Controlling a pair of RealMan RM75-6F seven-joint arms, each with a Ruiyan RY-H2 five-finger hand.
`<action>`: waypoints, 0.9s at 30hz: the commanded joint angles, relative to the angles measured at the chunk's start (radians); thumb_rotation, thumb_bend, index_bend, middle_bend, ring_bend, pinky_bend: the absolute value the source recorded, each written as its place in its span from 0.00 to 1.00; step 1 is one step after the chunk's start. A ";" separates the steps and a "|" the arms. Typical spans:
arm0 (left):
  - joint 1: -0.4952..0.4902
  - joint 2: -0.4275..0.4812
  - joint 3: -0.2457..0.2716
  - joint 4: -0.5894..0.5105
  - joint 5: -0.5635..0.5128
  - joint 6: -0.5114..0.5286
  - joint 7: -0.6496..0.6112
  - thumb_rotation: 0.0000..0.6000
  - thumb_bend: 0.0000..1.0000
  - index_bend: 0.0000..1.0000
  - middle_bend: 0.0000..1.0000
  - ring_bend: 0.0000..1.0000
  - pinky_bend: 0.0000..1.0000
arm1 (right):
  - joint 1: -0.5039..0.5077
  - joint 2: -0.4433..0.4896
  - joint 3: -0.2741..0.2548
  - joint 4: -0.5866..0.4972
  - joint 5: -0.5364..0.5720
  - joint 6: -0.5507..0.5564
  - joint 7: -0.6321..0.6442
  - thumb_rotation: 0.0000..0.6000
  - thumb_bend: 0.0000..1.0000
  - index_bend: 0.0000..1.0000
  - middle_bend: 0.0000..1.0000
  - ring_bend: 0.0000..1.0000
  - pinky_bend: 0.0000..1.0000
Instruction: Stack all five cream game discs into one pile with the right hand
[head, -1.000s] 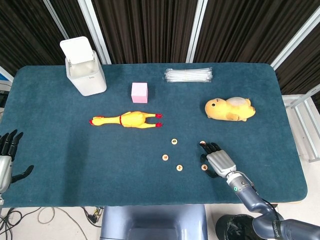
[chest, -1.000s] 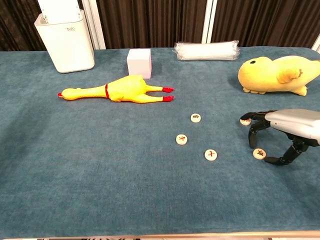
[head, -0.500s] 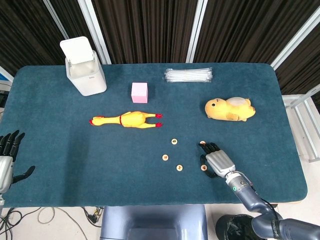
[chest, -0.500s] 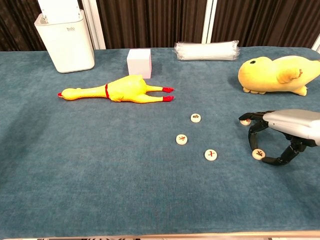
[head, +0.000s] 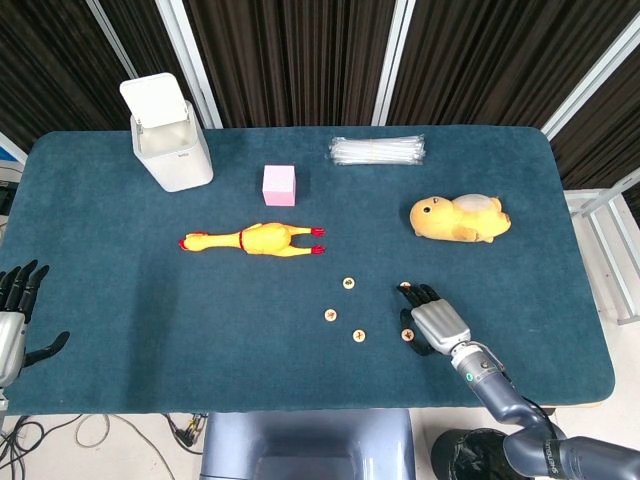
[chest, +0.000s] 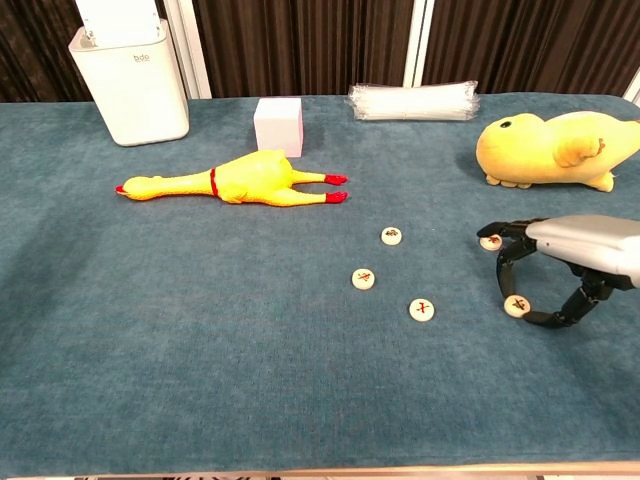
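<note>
The five cream discs lie flat and apart on the blue desk, none on top of another. Three of them form a loose group in the middle: one disc is further back, one is to its left and nearer, and one is nearest to the front edge. The other two are at the right hand. The fourth disc lies under the arch of the hand, between the curved fingers and the thumb. The fingers are bent down around it with a narrow gap, but the pictures do not show clearly if they touch it or hold it. The fifth disc lies just at the tip of the furthest finger; contact cannot be told.

In the head view the right hand is near the front right part of the desk, palm down, with the two discs at its left side.

The left hand is off the desk at the left edge, its fingers spread wide and holding nothing.

Behind the discs lies a rubber chicken on its side. Further back stand a pink cube and a white bin, and a bundle of clear straws lies near the far edge. A yellow plush toy lies behind the right hand, well apart from it.
</note>
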 joint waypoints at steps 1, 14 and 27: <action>0.000 0.000 0.000 -0.001 0.000 0.000 0.001 1.00 0.17 0.04 0.00 0.00 0.07 | 0.004 0.010 0.005 -0.008 0.002 0.001 -0.002 1.00 0.41 0.52 0.00 0.00 0.07; 0.000 0.001 -0.001 -0.001 -0.001 0.001 0.000 1.00 0.17 0.04 0.00 0.00 0.07 | 0.088 0.068 0.094 -0.030 0.078 -0.065 -0.010 1.00 0.41 0.52 0.00 0.00 0.07; -0.001 0.000 0.000 0.000 -0.001 0.000 0.002 1.00 0.17 0.04 0.00 0.00 0.07 | 0.170 0.009 0.145 0.129 0.226 -0.172 0.011 1.00 0.41 0.52 0.00 0.00 0.07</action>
